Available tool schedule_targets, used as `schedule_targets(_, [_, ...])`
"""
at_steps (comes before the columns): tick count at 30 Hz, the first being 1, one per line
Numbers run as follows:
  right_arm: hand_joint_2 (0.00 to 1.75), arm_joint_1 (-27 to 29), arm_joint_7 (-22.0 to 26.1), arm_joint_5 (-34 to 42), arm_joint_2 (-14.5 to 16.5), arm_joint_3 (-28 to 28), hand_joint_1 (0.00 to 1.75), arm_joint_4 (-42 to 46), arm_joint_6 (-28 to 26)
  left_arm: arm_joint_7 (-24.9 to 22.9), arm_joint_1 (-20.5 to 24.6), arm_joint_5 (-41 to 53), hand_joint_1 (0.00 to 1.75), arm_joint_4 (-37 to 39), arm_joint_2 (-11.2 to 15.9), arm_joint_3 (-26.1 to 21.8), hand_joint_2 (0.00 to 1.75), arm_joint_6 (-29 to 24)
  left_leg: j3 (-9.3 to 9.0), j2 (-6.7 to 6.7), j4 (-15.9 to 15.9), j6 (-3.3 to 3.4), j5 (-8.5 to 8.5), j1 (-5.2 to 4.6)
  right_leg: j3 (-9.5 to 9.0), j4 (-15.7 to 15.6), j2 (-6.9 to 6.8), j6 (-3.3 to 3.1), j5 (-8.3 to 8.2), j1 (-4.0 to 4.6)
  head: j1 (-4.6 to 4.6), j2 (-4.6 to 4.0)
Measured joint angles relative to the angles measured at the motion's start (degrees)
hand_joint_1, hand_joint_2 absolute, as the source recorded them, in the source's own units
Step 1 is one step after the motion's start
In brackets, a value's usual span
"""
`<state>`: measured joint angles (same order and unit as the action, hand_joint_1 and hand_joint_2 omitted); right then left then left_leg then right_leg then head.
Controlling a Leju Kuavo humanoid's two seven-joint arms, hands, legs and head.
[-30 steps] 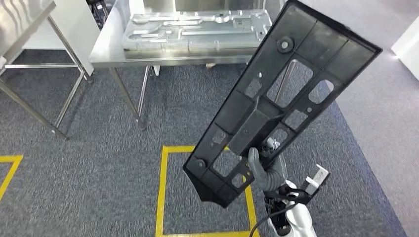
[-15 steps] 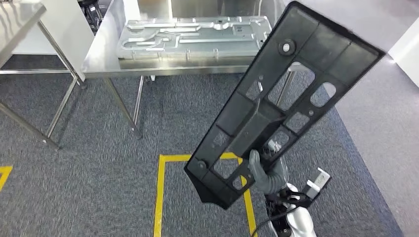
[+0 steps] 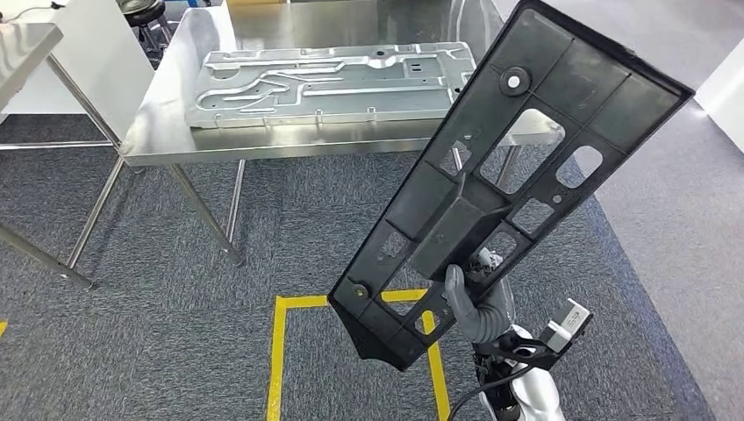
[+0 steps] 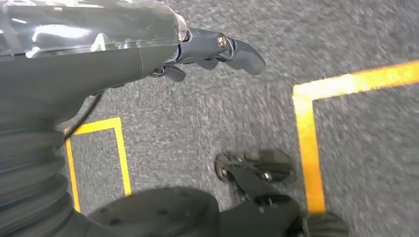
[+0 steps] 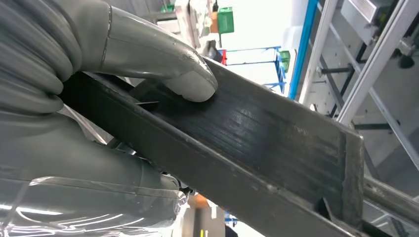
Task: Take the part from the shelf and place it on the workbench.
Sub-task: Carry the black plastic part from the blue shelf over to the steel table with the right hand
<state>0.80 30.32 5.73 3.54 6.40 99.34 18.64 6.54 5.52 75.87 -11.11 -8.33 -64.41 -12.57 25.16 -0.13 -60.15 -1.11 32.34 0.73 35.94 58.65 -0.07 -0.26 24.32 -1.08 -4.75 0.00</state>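
A long black plastic part (image 3: 500, 175) with several cut-outs stands tilted in the air, its top leaning to the right. My right hand (image 3: 474, 303) grips it near its lower end. In the right wrist view the thumb (image 5: 163, 59) presses on the part's black ribbed face (image 5: 267, 133). The steel workbench (image 3: 167, 132) lies ahead at the upper left. My left hand (image 4: 207, 52) hangs above the carpet with its fingers loosely curled and nothing in it.
A silver stamped metal panel (image 3: 325, 74) lies on the workbench. A second steel table (image 3: 26, 44) stands at the far left. Yellow tape (image 3: 281, 351) marks a square on the grey carpet below me. A white wall corner (image 3: 724, 83) stands at the right.
The whole view has shifted: the workbench and panel now sit lower and more to the left in the picture, and the yellow square has slid down. My right hand still holds the part.
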Motion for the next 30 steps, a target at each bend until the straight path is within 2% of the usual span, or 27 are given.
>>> schedule_targets(2, [1.75,-0.1,-0.1,-0.1,0.0,0.0,1.75,0.1,0.0,0.0,0.0,0.0,0.0,0.0,0.0,0.0,1.75,0.0,4.36,0.0,-7.1,-0.28,1.8,0.07,-1.17,-0.1,0.05,-0.56,0.91,0.12,-0.01,0.0])
schedule_targets(3, [1.75,-0.2,-0.1,-0.2,0.0,0.0,1.75,0.1,0.0,0.0,0.0,0.0,0.0,0.0,0.0,0.0,1.75,0.0,7.05,0.0,-10.6,-0.36,3.52,0.06,-1.73,-0.1,0.1,-0.7,1.46,0.24,-0.01,0.0])
schedule_targets(4, [1.75,-0.2,-0.2,-0.2,0.0,0.0,1.75,0.1,-0.1,0.0,0.0,0.1,0.0,0.0,0.0,0.0,1.75,0.1,9.26,0.0,-12.8,-0.35,5.11,0.03,-2.38,-0.1,0.17,-0.79,2.04,0.37,-0.02,0.0])
schedule_targets(5, [1.75,-0.2,-0.3,-0.3,0.0,0.0,1.75,0.1,-0.1,0.0,0.0,0.1,0.0,0.0,0.0,0.0,1.75,0.1,10.69,0.0,-13.3,-0.22,5.93,-0.02,-3.18,-0.1,0.24,-0.83,2.67,0.5,-0.02,0.0])
schedule_targets(6, [1.75,-0.3,-0.4,-0.3,0.0,0.0,1.75,0.1,-0.1,0.0,0.0,0.1,0.0,0.0,0.0,0.0,1.75,0.1,11.27,0.0,-12.0,0.08,5.44,-0.09,-4.08,-0.1,0.31,-0.84,3.31,0.64,-0.02,0.0])
schedule_targets(7, [1.75,-0.4,-0.5,-0.3,0.0,0.0,1.75,0.1,-0.1,0.0,0.0,0.2,0.0,0.0,0.0,0.0,1.75,0.2,11.12,0.0,-9.2,0.5,3.42,-0.24,-5.03,-0.2,0.34,-0.83,3.95,0.77,-0.02,0.0])
schedule_targets(9, [1.75,-0.8,-0.7,-0.3,0.0,0.0,1.75,0.1,-0.2,-0.1,-0.1,0.2,0.0,0.0,0.1,0.0,1.75,0.2,10.4,-0.01,-2.8,1.62,-3.0,-0.77,-6.55,-0.2,0.46,-0.67,5.14,0.95,-0.02,0.0])
schedule_targets(10, [1.75,-0.9,-0.8,-0.3,0.0,0.0,1.75,0.1,-0.2,-0.1,-0.1,0.2,0.0,0.0,0.1,0.0,1.75,0.2,10.15,-0.08,-0.8,2.03,-5.06,-1.1,-7.03,-0.3,0.61,-0.39,5.67,0.98,-0.02,0.0])
schedule_targets(11, [1.75,-1.1,-0.9,-0.3,0.0,0.0,1.75,0.1,-0.2,-0.1,-0.1,0.2,0.0,0.0,0.2,0.0,1.75,0.1,9.97,-0.17,0.4,2.38,-6.29,-1.34,-7.45,-0.1,0.75,-0.05,5.92,0.97,-0.03,0.0])
schedule_targets(14, [1.75,-1.4,-0.9,-0.2,-0.1,0.0,1.75,0.1,-0.3,-0.1,0.0,0.2,0.0,0.0,0.2,0.0,1.75,0.1,8.24,-0.35,1.6,3.14,-6.43,-1.3,-8.16,1.2,0.87,1.15,5.92,0.92,-0.04,0.0])
schedule_targets(15, [1.75,-1.5,-0.9,-0.2,-0.1,0.0,1.75,0.1,-0.2,-0.1,0.0,0.2,0.0,-0.1,0.2,0.0,1.75,0.1,7.52,-0.33,1.9,3.39,-6.44,-1.19,-7.61,2.6,0.81,1.47,6.36,0.87,-0.04,0.0])
schedule_targets(16, [1.75,-1.7,-0.9,-0.2,-0.1,0.0,1.75,0.2,-0.2,-0.1,0.1,0.1,0.0,-0.1,0.1,0.0,1.75,0.0,6.93,-0.3,2.1,3.58,-6.42,-1.1,-6.38,4.9,0.74,1.71,7.31,0.78,-0.04,0.0])
schedule_targets(17, [1.75,-1.7,-0.9,-0.2,-0.2,0.0,1.75,0.2,-0.2,-0.1,0.1,0.0,0.0,-0.1,0.1,0.0,1.75,0.0,6.61,-0.27,2.2,3.71,-6.23,-1.08,-4.4,8.0,0.66,1.95,8.6,0.65,-0.04,0.0])
schedule_targets(19, [1.75,-1.6,-0.8,-0.2,-0.2,0.0,1.75,0.1,-0.2,-0.1,0.0,-0.1,0.0,-0.1,0.1,0.0,1.75,0.0,6.17,-0.31,2.2,3.8,-5.62,-1.07,0.39,13.9,0.61,2.51,11.32,0.4,-0.04,0.0])
schedule_targets(20, [1.75,-1.5,-0.8,-0.1,-0.2,0.0,1.75,0.0,-0.2,-0.1,-0.1,-0.2,0.0,-0.1,0.1,0.0,1.75,0.0,5.82,-0.34,2.2,3.75,-5.21,-1.04,2.07,15.0,0.56,2.81,11.72,0.26,-0.04,0.0])
schedule_targets(21, [1.75,-1.4,-0.8,-0.1,-0.3,0.1,1.75,0.0,-0.2,-0.1,-0.2,-0.2,0.0,-0.1,0.1,0.0,1.75,0.0,5.31,-0.37,2.2,3.64,-4.76,-0.99,2.78,14.1,0.48,3.01,10.93,0.13,-0.04,0.0])
schedule_targets(22, [1.75,-1.4,-0.8,-0.1,-0.3,0.1,1.75,0.0,-0.3,-0.2,-0.3,-0.2,0.0,-0.1,0.0,0.0,1.75,0.0,4.68,-0.4,2.2,3.48,-4.26,-0.93,2.59,11.5,0.39,3.07,8.89,0.03,-0.04,0.0])
schedule_targets(23, [1.75,-1.3,-0.7,-0.1,-0.3,0.1,1.75,0.0,-0.3,-0.2,-0.4,-0.2,0.0,-0.1,-0.1,0.0,1.75,0.0,4.1,-0.42,2.3,3.26,-3.72,-0.86,1.81,7.7,0.26,2.99,5.76,-0.04,-0.03,0.0])
schedule_targets(24, [1.75,-1.2,-0.7,-0.1,-0.3,0.1,1.75,0.0,-0.4,-0.2,-0.5,-0.3,0.0,-0.1,-0.1,0.0,1.75,0.0,3.53,-0.45,2.2,2.97,-3.16,-0.85,1.02,4.3,0.12,2.75,3.24,0.01,-0.03,0.0])
schedule_targets(25, [1.75,-1.1,-0.7,-0.2,-0.3,0.2,1.75,0.0,-0.4,-0.2,-0.5,-0.3,0.0,-0.1,-0.2,0.0,1.75,0.0,3.12,-0.47,2.3,2.63,-2.63,-0.86,0.41,2.0,0.02,2.37,1.69,0.16,-0.03,0.0])
schedule_targets(26, [1.75,-0.9,-0.7,-0.3,-0.3,0.3,1.75,0.1,-0.5,-0.3,-0.4,-0.3,0.0,-0.1,-0.2,0.0,1.75,0.0,2.65,-0.47,2.4,2.23,-2.28,-0.89,0.03,0.6,-0.02,1.91,0.86,0.33,-0.01,0.0])
schedule_targets(29, [1.75,-0.3,-0.8,-0.5,-0.2,0.8,1.75,0.4,-0.8,-0.3,-0.4,-0.5,0.0,-0.1,-0.3,-0.1,1.75,0.0,1.57,-0.35,1.8,1.04,-2.18,-0.93,-1.27,-0.2,0.21,0.31,1.13,0.34,0.01,0.0])
schedule_targets(30, [1.75,-0.2,-0.8,-0.6,-0.2,1.0,1.75,0.5,-0.8,-0.3,-0.3,-0.5,0.0,-0.1,-0.3,-0.1,1.75,-0.1,2.02,-0.31,0.4,0.74,-2.06,-0.86,-1.92,-0.4,0.23,-0.11,1.31,0.24,0.0,0.0])
